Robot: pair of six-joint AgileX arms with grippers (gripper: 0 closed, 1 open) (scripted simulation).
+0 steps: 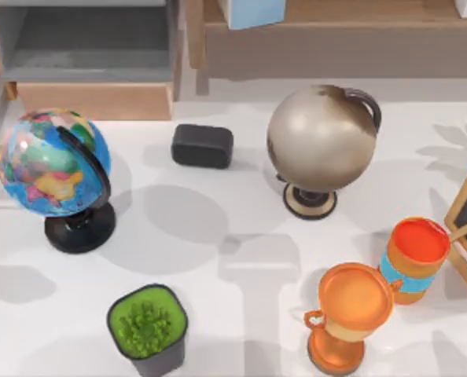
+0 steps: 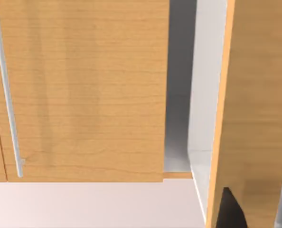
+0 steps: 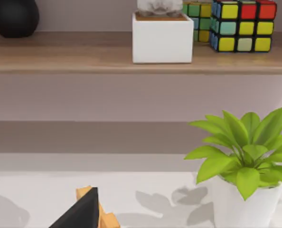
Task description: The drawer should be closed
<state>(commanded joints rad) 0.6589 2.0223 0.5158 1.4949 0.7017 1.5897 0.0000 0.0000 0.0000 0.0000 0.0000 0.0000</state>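
Left wrist view: a dark tip of the left gripper (image 2: 231, 211) shows close against the drawer (image 2: 259, 95), a plain light-wood front panel with a pale grey side wall along its edge. I cannot tell whether this gripper is released or clenched, nor whether it touches the panel. A grey gap lies between the drawer and a broad light-wood cabinet door (image 2: 84, 90) that carries a slim silver bar handle (image 2: 5, 90).

Right wrist view: a dark wedge of the right gripper (image 3: 81, 213) sits low over the white worktop (image 3: 27, 190), just beside a bit of orange wood; its state cannot be told either, and it holds nothing visible. Farther off stand a leafy green plant in a white pot (image 3: 245, 190) and a wooden shelf (image 3: 84, 52) bearing a white square planter (image 3: 162, 40), colourful puzzle cubes (image 3: 240, 23) and a black rounded vase (image 3: 13, 16).

Top view: a blue world globe on a black stand (image 1: 49, 161), a black rounded box (image 1: 202, 146), a beige-grey globe (image 1: 321, 140), a green shrub in a black pot (image 1: 147, 322), an orange trophy cup (image 1: 351, 310) and an orange-and-blue beaker (image 1: 416, 255) stand apart.
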